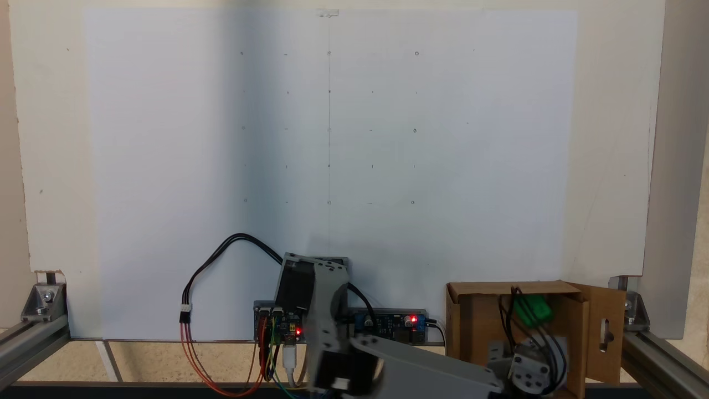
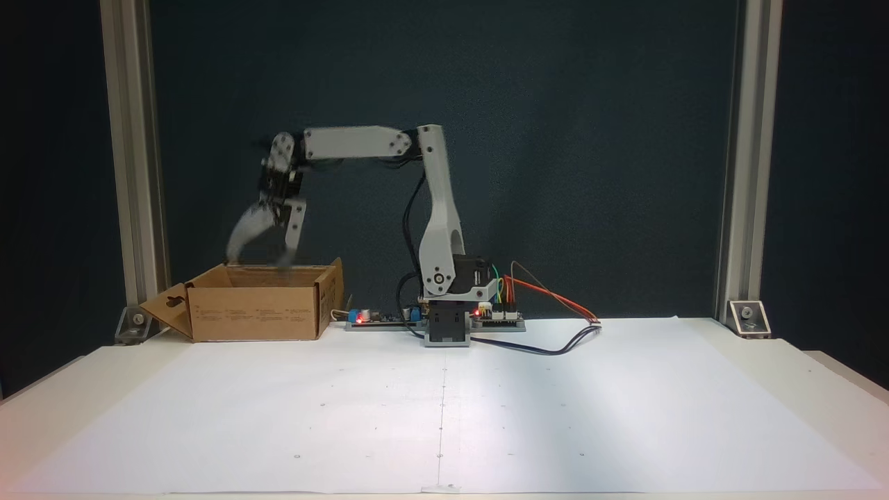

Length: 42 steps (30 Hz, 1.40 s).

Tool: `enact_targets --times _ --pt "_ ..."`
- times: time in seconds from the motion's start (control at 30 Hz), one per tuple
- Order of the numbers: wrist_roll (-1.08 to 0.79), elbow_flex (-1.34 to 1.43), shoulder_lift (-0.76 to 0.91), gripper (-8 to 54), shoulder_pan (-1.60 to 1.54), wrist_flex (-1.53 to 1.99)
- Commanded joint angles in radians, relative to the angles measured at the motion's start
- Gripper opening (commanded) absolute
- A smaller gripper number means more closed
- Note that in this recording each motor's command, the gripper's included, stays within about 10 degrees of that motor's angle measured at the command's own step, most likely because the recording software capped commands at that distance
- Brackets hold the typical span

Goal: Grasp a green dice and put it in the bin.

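Observation:
The green dice [image 1: 532, 309] shows as a blurred green patch inside the outline of the bin [image 1: 461, 324], a brown cardboard box at the lower right of that fixed view. I cannot tell whether it rests on the box floor or is in the air. In the side-on fixed view the bin [image 2: 257, 312] stands left of the arm's base, and the dice is hidden there. My gripper [image 2: 260, 258] hangs just above the bin's open top, blurred, its two jaws partly open with nothing green between them. The wrist [image 1: 523, 374] sits over the box.
One bin flap with an oblong slot [image 1: 605, 332] sticks outwards. Circuit boards with red lights [image 1: 388, 321] and looping cables [image 1: 221, 249] lie beside the arm base [image 2: 444, 326]. Aluminium frame posts [image 2: 132, 173] stand at the table's sides. A white paper sheet [image 2: 444, 417] covers the table.

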Motion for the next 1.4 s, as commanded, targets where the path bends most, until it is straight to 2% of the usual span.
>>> enact_targets --times 0.0,0.07,0.2,0.3,0.57,0.8,1.17,1.37 --pt "0.167 -0.055 0.121 36.4 -0.089 -0.035" --pt "0.240 -0.058 0.181 37.6 -0.195 -0.055" --pt "0.397 -0.058 0.270 45.3 -0.466 -0.058" --pt "0.515 -0.057 0.299 45.8 -0.684 -0.058" --pt "0.535 -0.040 0.357 45.6 -1.262 -0.058" --pt "0.535 0.296 0.586 45.8 -1.743 -0.212" --pt "0.525 0.907 0.870 46.0 -1.819 -0.728" --pt "0.526 1.172 0.887 45.4 -1.799 -1.000"
